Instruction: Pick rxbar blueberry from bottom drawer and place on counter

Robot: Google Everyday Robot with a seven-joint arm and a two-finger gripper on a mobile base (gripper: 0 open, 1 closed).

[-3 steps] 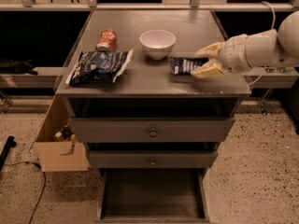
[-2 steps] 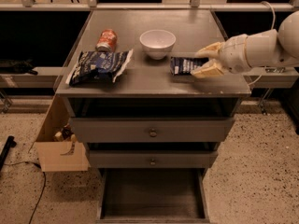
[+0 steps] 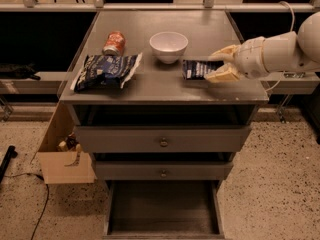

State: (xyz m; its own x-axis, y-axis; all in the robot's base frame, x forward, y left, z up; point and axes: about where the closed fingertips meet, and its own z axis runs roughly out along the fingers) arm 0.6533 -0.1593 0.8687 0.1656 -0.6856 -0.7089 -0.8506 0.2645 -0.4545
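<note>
Gripper (image 3: 210, 67) sitting at right end of rxbar blueberry (image 3: 192, 69), bar lying flat on counter (image 3: 165, 90); gripper opening to release it; bottom drawer (image 3: 162, 211) standing open

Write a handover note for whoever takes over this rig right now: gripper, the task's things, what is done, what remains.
Gripper: at the right end of the rxbar blueberry, low over the counter.
Rxbar blueberry: flat on the counter, right of the white bowl.
Bottom drawer: pulled open.
Done: bar is out of the drawer and on the counter.
Left: make sure the bar is let go, then draw the arm back.
</note>
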